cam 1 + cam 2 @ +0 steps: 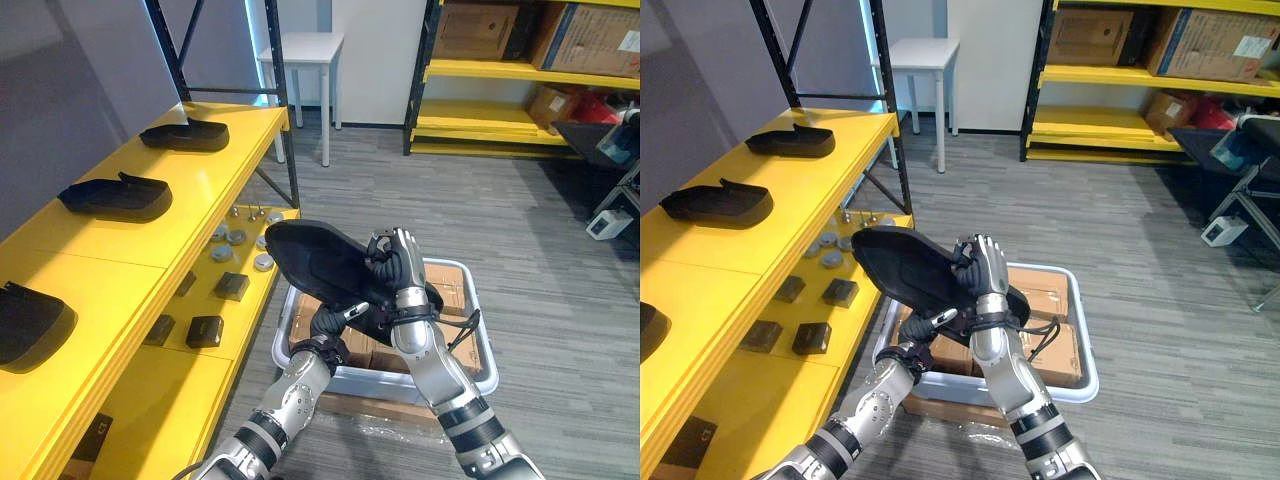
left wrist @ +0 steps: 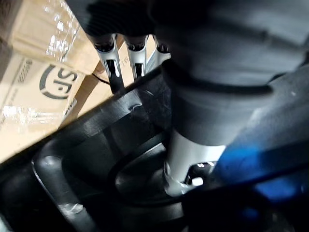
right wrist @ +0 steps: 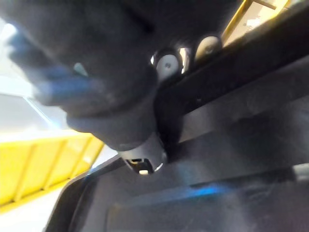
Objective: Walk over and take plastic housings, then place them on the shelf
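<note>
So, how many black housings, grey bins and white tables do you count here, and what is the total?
Black housings: 4 (far housing, middle housing, near housing on the yellow shelf; held housing in the left robot hand and right robot hand)
Grey bin: 1
White table: 1
Total: 6

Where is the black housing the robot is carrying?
In the left eye view the housing sits centre frame, gripped by the left hand and right hand, above the grey bin and just right of the yellow shelf.

Grey plank floor (image 1: 400, 190), white table (image 1: 305, 45)
</note>
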Controlling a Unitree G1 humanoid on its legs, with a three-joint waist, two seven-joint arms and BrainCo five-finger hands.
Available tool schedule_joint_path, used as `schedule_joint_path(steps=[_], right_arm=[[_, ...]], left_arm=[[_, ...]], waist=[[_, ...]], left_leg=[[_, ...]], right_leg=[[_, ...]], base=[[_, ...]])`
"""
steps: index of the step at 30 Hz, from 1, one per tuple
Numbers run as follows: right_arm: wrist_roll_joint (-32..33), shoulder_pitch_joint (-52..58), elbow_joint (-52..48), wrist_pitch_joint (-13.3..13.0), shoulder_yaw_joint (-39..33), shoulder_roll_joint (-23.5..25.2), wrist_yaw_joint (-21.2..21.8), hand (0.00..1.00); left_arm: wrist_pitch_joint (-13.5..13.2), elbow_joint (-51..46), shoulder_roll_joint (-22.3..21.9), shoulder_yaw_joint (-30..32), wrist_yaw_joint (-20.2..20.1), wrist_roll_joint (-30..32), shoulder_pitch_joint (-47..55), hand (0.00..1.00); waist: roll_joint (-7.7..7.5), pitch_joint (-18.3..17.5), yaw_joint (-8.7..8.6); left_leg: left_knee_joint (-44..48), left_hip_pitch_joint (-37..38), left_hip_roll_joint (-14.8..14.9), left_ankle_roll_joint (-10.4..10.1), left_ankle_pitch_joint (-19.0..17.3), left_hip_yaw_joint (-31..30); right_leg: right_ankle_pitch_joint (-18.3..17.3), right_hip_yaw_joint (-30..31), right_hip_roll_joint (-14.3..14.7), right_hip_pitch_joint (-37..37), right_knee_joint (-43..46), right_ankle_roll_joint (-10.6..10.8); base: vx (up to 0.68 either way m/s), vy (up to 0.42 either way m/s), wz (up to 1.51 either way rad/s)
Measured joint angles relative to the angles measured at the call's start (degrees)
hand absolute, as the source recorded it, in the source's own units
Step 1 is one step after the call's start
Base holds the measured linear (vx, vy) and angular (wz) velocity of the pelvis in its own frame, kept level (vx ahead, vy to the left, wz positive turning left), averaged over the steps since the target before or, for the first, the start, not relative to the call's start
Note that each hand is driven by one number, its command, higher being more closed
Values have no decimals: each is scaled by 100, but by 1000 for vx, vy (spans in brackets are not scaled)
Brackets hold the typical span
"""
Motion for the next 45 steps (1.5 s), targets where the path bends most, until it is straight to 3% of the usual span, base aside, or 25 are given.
schedule_joint_path(steps=[2, 5, 9, 12, 16, 20, 22, 23, 24, 27, 30, 31, 33, 34, 35, 36, 37, 38, 39, 40, 42, 45], right_arm=[[99, 142, -140, -21, 59, -25, -6, 100], [338, 364, -425, -265, 247, -127, -37, 100], [524, 676, -720, -520, 283, -88, -128, 100], [721, 881, -801, -745, 342, 110, -202, 100], [900, 962, -800, -922, 496, 201, -198, 100], [1162, 1165, -795, -1242, 581, 521, -124, 100], [1233, 1229, -777, -1340, 606, 589, -97, 100], [1323, 1247, -779, -1372, 620, 631, -28, 100], [1330, 1260, -772, -1385, 622, 630, 41, 100], [1329, 1225, -696, -1413, 663, 630, 222, 100], [1320, 1160, -703, -1419, 855, 746, 393, 100], [1321, 1163, -702, -1421, 852, 777, 419, 100], [1326, 1160, -735, -1487, 813, 826, 451, 100], [1325, 1196, -797, -1544, 743, 807, 457, 0], [1325, 1248, -796, -1552, 660, 803, 484, 0], [1327, 1324, -788, -1561, 598, 803, 553, 0], [1328, 1322, -756, -1571, 595, 807, 608, 0], [1332, 1326, -756, -1571, 594, 816, 649, 0], [1387, 1337, -745, -1562, 585, 793, 736, 0], [1473, 1358, -739, -1561, 581, 754, 783, 0], [1579, 1523, -772, -1562, 410, 721, 910, 0], [1709, 1932, -988, -1562, 119, 710, 1043, 0]], left_arm=[[-104, 0, -12, 11, 25, -255, 39, 100], [-358, -1, -114, 91, 148, -587, 85, 100], [-531, -435, -364, 575, 315, -600, 348, 100], [-720, -962, -600, 1020, 494, -30, 742, 100], [-719, -1463, -626, 1324, 505, 438, 1164, 100], [-717, -2063, -605, 1670, 314, 919, 1675, 100], [-717, -2292, -606, 1763, 291, 1085, 1850, 100], [-717, -2405, -612, 1832, 281, 1145, 1919, 100], [-717, -2460, -602, 1926, 292, 1262, 1921, 100], [-715, -2623, -472, 2129, 313, 1652, 2021, 100], [-702, -3270, -210, 2416, 337, 2309, 2400, 100], [-692, -3358, -189, 2476, 340, 2499, 2429, 100], [-650, -3692, -141, 2589, 346, 3019, 2503, 100], [-649, -3781, -153, 2614, 359, 3485, 2522, 100], [-632, -3796, -121, 2591, 362, 3744, 2526, 100], [-580, -3900, -30, 2586, 399, 4107, 2532, 100], [-570, -4096, 174, 2594, 522, 4586, 2532, 100], [-573, -4173, 289, 2607, 561, 4738, 2525, 100], [-573, -4241, 462, 2618, 592, 4957, 2521, 100], [-573, -4241, 511, 2617, 594, 5049, 2522, 100], [-574, -4290, 614, 2599, 583, 5246, 2524, 100], [-574, -4378, 633, 2475, 545, 5342, 2552, 100]], waist=[[-23, -41, -7], [-67, -131, -21], [-79, -235, -28], [-76, -308, -45], [-75, -310, -23], [-68, -337, 61], [-60, -352, 136], [-60, -352, 158], [-66, -351, 170], [-66, -347, 219], [-83, -341, 460], [-97, -340, 473], [-197, -299, 462], [-225, -269, 430], [-231, -267, 425], [-210, -256, 381], [-261, -205, 317], [-283, -192, 291], [-284, -144, 274], [-280, -127, 279], [-295, -126, 275], [-331, -137, 176]], left_leg=[[0, 50, 7, -37, -31, -2], [-1, 60, 12, -57, -49, 0], [1, 97, 8, -58, -49, 40], [1, 173, 8, -59, -48, 29], [-12, 252, 2, -79, -64, -88], [8, 169, -66, -107, -82, -583], [143, -51, -146, -66, -69, -819], [299, -271, -152, 64, -130, -681], [606, -484, -47, 308, -293, -66], [1342, -664, 264, 644, -529, 1604], [1429, -702, -92, 744, -746, 1624], [1436, -706, -190, 752, -782, 1582], [1446, -635, -501, 810, -936, 1604], [1450, -589, -680, 881, -1005, 1452], [1437, -497, -809, 923, -1038, 1251], [1399, -370, -913, 980, -1101, 921], [1291, -283, -949, 1008, -1124, 587], [1251, -280, -964, 1033, -1123, 407], [1142, -153, -993, 1104, -1067, 93], [1085, -69, -1016, 1099, -1061, -46], [960, 105, -1193, 1019, -1034, -593], [921, 80, -1432, 929, -1024, -1321]], right_leg=[[1, 6, 20, 49, -14, -1], [7, 10, 45, 87, -93, -8], [21, 18, 69, 94, -92, -15], [16, 6, 69, 160, -53, -15], [-51, -117, 62, 274, 6, 2], [-252, -628, 26, 472, 136, 34], [-385, -998, -70, 486, 343, 64], [-446, -1300, -140, 504, 447, 104], [-476, -1631, -224, 547, 535, 147], [-699, -2234, -565, 736, 825, 424], [-764, -2396, -893, 864, 810, 476], [-795, -2485, -984, 907, 854, 501], [-960, -2807, -1436, 1014, 1339, 469], [-900, -2860, -1848, 970, 2180, 428], [-751, -2729, -2165, 855, 2979, 157], [-282, -2162, -2392, 537, 3941, -545], [-187, -1243, -2332, 69, 4730, -557], [-472, -834, -2153, -165, 5032, -334], [-911, -245, -1704, -477, 5187, -177], [-1080, -46, -1502, -546, 5091, -145], [-1416, 480, -930, -765, 4020, -28], [-1398, 1302, -478, -938, 2398, 10]], base=[[0, 0, 0], [-2, -1, -2], [2, -2, -4], [0, 0, 0], [-29, -5, 16], [-25, -23, 62], [9, -6, 107], [3, 25, 132], [36, 44, 142], [126, 96, 130], [148, 142, 39], [103, 86, 53], [144, 139, 81], [176, 195, 111], [208, 275, 136], [202, 249, 141], [205, 183, 134], [193, 15, 136], [167, -37, 112], [214, -29, 137], [199, -30, 131], [176, -140, 139]])
